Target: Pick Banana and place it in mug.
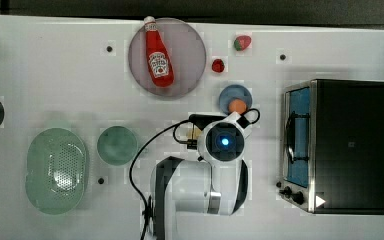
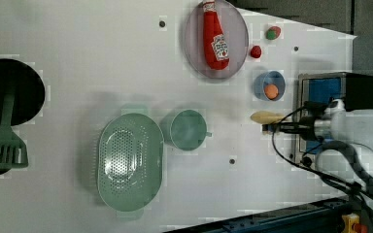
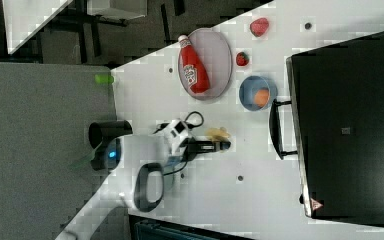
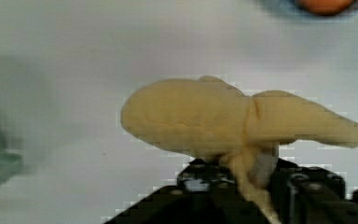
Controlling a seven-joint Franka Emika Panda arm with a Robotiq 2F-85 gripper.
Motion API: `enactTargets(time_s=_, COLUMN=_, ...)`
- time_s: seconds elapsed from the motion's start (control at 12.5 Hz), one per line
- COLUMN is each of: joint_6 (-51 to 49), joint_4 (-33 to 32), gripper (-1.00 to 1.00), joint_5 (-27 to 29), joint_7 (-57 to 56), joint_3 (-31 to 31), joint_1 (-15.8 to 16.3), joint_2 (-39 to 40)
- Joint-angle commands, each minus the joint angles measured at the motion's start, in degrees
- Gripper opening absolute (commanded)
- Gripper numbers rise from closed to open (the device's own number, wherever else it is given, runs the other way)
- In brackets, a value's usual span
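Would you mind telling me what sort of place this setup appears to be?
Probably a robot lab's mock kitchen: a white table with a toaster oven, a ketchup bottle on a plate, and toy strawberries.

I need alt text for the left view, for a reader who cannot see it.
A robot gripper holds a pale banana above a white table. A teal mug stands in the left view's middle, beside a green strainer basket; a ketchup bottle lies on a plate.

Two strawberries (image 1: 242, 42), one banana (image 2: 267, 116), one mug (image 1: 117, 145), one ketchup bottle (image 1: 158, 55)
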Motion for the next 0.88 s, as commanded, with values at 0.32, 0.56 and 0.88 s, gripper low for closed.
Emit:
enactTargets(time_s=0.32, joint_6=-18.9, joint_4=5.47, gripper=-0.46, joint_5=0.0, joint_7=-0.77, joint_3=-0.08, joint_1=-0.69, joint_2=-18.12)
enactTargets(time_s=0.56, joint_6=-29.25, joint_4=6.95, gripper=-0.46, joint_5=0.01, joint_7=1.82, joint_3=3.24, joint_1=0.79, joint_2=-21.86)
enactTargets(time_s=0.88, joint_6=-29.85, joint_4=7.17, gripper=-0.46, joint_5=0.27, joint_7=18.49, joint_3=14.02, joint_1=2.85, joint_2=-20.99)
